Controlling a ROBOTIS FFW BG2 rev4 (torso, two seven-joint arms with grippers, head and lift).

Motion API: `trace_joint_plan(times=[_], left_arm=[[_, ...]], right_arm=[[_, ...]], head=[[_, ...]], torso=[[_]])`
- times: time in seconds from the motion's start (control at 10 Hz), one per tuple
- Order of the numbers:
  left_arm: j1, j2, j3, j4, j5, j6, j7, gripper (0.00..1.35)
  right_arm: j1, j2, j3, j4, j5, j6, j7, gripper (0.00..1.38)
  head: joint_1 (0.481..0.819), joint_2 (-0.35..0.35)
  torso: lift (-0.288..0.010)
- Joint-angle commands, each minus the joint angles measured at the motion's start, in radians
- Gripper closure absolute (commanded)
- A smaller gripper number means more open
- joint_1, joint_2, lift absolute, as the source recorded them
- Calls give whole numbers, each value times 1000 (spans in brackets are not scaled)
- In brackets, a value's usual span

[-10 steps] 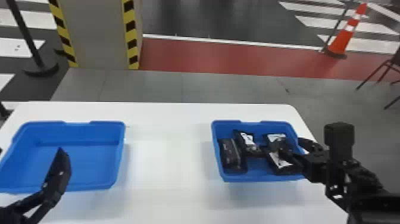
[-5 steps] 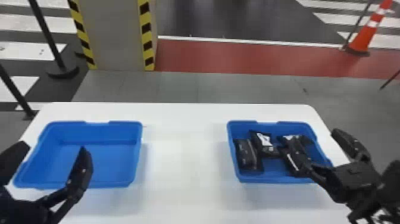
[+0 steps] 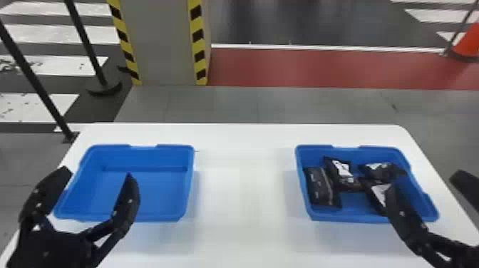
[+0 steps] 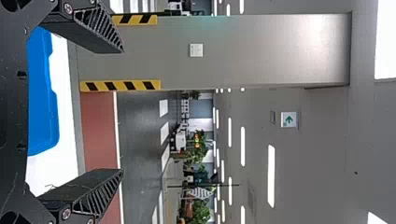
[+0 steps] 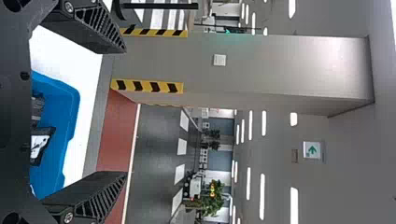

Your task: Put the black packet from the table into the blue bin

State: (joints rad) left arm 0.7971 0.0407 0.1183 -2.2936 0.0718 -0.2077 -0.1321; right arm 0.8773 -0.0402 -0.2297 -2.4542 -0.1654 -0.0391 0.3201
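In the head view my left gripper (image 3: 99, 185) stands open over the near left part of the left blue bin (image 3: 189, 199), which holds nothing. My right gripper (image 3: 426, 189) is open at the right, one finger over the near side of the right blue bin (image 3: 303, 199). Several black packets (image 3: 322, 187) lie inside that right bin, one partly behind the finger. In the left wrist view the left gripper (image 4: 123, 111) has its fingers wide apart, bin beyond. The right wrist view shows the right gripper (image 5: 126, 112) spread with nothing between its fingers, a packet (image 5: 41, 144) in the bin beyond.
Both bins stand on a white table (image 3: 242, 214), with a wide stretch of tabletop between them. Beyond its far edge are a grey pillar (image 3: 164, 42) with yellow-black stripes, dark posts at the left and an orange cone (image 3: 467, 42) at the right.
The head view has turned left, so bins and table sit farther right. The left gripper shows more fully over the left bin, and the right gripper's fingers now appear spread apart.
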Motion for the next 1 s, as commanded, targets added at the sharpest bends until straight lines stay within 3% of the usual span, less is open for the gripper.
trace_joint_plan(times=[0.0, 0.9], left_arm=[[5, -1, 3, 0, 0, -6, -1, 116], [8, -1, 5, -2, 0, -16, 0, 116]], right_arm=[[82, 6, -2, -48, -26, -25, -44, 104], [43, 6, -16, -14, -20, 10, -47, 105]], head=[[695, 2], [695, -22]], torso=[[-110], [-110]])
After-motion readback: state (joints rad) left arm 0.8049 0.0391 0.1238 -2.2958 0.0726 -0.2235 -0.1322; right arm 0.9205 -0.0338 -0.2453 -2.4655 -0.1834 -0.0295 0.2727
